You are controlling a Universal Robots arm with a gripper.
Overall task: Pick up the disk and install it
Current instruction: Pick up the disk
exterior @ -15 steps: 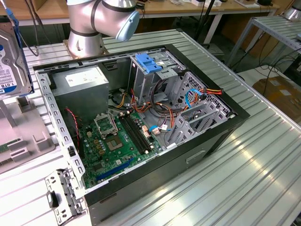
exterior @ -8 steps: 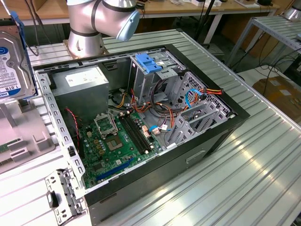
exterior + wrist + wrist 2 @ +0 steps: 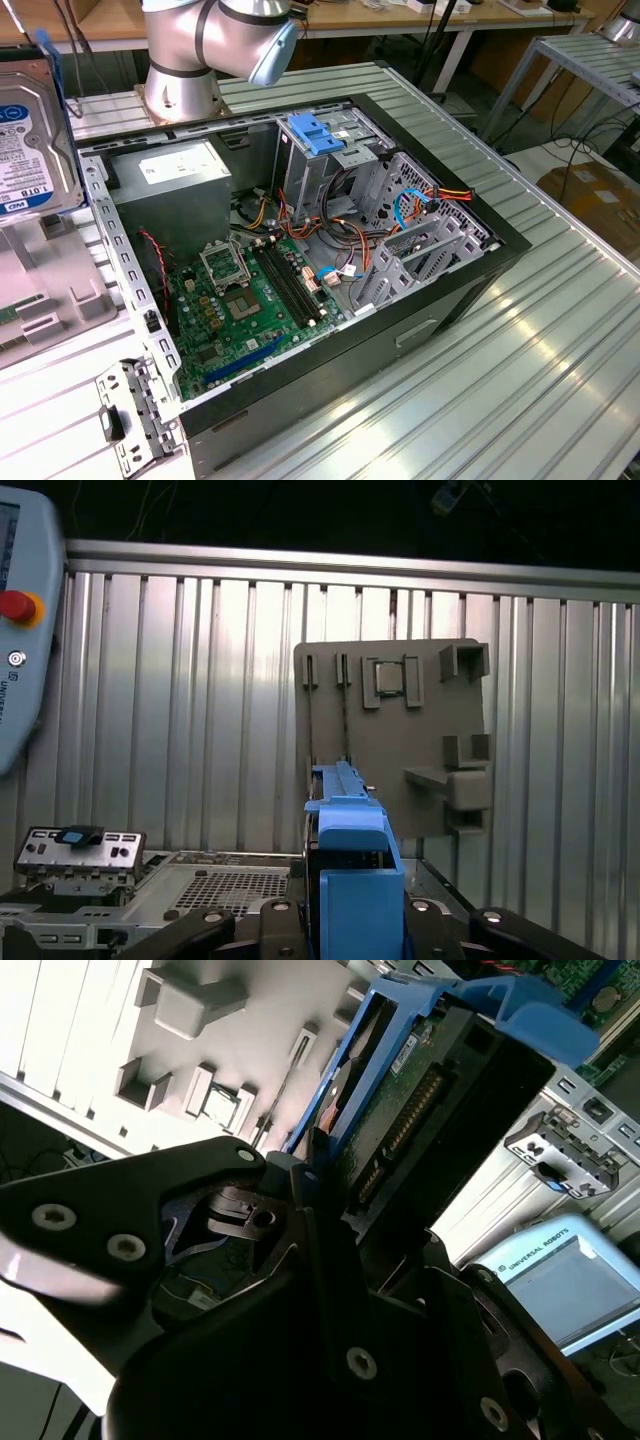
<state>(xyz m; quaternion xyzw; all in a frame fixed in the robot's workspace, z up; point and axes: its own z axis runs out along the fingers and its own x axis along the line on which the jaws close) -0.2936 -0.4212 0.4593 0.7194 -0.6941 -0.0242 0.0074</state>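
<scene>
The gripper (image 3: 355, 925) is squeezed shut on the disk (image 3: 348, 845), holding it by its blue frame. In the exterior view the disk (image 3: 30, 140) hangs in the air at the exterior view's left. It is high above the grey holder (image 3: 45, 285) and close to the open computer (image 3: 400, 335). I think the plastic frame could bend or slip, and then the disk would drop. The disk could also bump the computer's wall, or catch on the wires (image 3: 415, 205) beside the metal cage (image 3: 300, 175).

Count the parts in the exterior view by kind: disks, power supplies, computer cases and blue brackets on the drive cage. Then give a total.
1 disk
1 power supply
1 computer case
1 blue bracket
Total: 4
</scene>
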